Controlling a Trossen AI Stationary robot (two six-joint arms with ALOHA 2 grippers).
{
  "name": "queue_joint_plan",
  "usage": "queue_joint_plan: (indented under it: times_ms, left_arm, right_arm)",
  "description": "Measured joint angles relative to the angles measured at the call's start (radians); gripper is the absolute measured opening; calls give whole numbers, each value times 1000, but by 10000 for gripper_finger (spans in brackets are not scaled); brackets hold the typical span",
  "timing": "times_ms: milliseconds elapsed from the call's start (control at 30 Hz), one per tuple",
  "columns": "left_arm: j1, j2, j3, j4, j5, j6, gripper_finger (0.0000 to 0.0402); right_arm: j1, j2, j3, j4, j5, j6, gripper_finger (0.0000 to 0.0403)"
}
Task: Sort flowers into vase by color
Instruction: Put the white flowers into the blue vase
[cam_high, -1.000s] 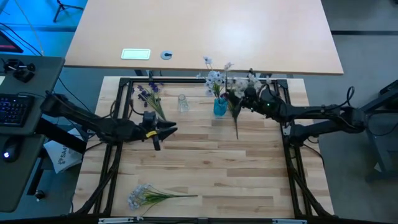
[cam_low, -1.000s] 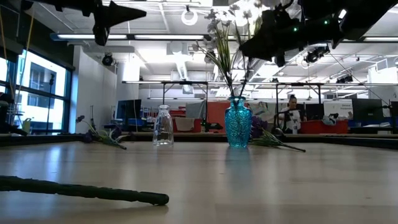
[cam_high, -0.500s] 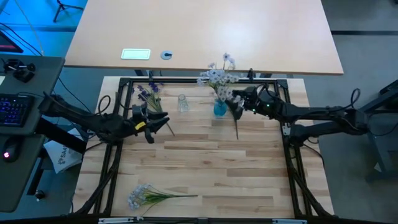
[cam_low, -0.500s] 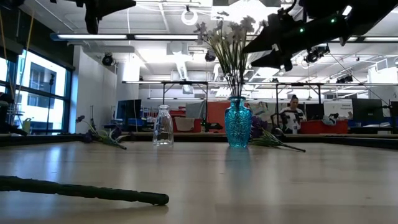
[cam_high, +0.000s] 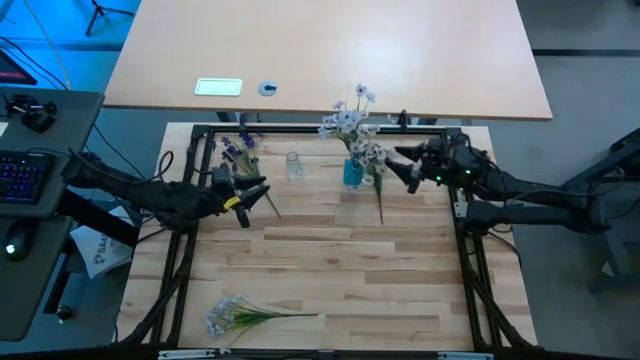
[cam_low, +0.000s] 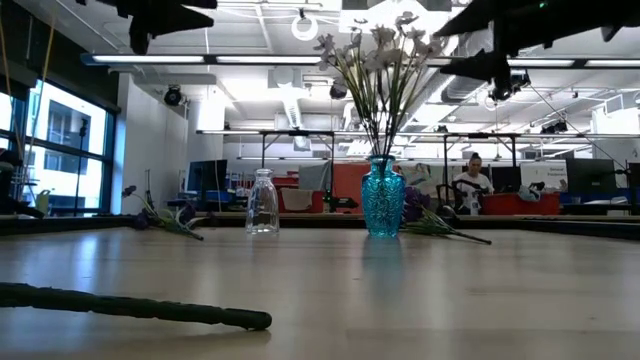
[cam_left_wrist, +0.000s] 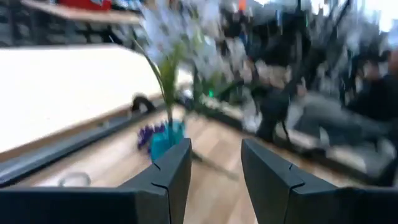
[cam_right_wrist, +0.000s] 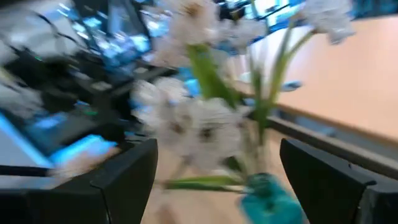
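Now that the right tool (cam_high: 408, 168) has let go and backed off toward three o'clock, the white sprig it carried a second ago stands in the blue vase (cam_high: 353, 174) with the other white flowers (cam_high: 350, 122), free of any grip. The fingers are spread wide and empty, as the right wrist view shows with the white blossoms (cam_right_wrist: 199, 118) and the vase top (cam_right_wrist: 267, 190) between them but well ahead. In the low view the white bunch (cam_low: 378, 60) rises upright out of the vase (cam_low: 382, 196), and the right arm hangs off at two o'clock, clear of the stems.

That means one more white flower is sorted. The clear bottle (cam_high: 293, 165), just at nine o'clock of the vase, holds nothing yet. Purple flowers (cam_high: 238, 152) lie on the desk (cam_high: 330, 260) at ten o'clock, another purple sprig (cam_high: 378, 190) lies just at four o'clock of the vase, and a pale sprig (cam_high: 235, 315) rests near the front edge at seven o'clock.

Over the same second the left tool (cam_high: 257, 192) has shifted toward the purple flowers; its fingers are partly apart with nothing between them. I judge the purple sprigs are next, likely for the bottle.
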Motion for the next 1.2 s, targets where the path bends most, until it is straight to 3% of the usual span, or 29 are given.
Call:
queue_joint_plan:
  times_ms: [100,300,533,700,833,1033,1200]
  left_arm:
    - [0,43,54,-121,121,-34,126]
    - [-63,178,119,-401,501,-168,126]
    - [-246,352,126,-434,731,-343,126]
    - [-365,412,126,-413,764,-498,126]
    - [-390,413,126,-345,674,-578,126]
    - [-363,390,126,-368,629,-485,126]
    - [-322,341,126,-513,626,-352,126]
  right_arm:
    - [39,-29,0,10,-66,117,334]
    - [187,-2,0,92,-104,284,334]
    - [410,161,0,237,-46,393,334]
    - [558,325,36,273,-17,428,334]
    - [628,494,155,222,-9,313,334]
    - [690,783,386,201,-46,126,334]
    - [735,1007,626,28,-52,96,334]
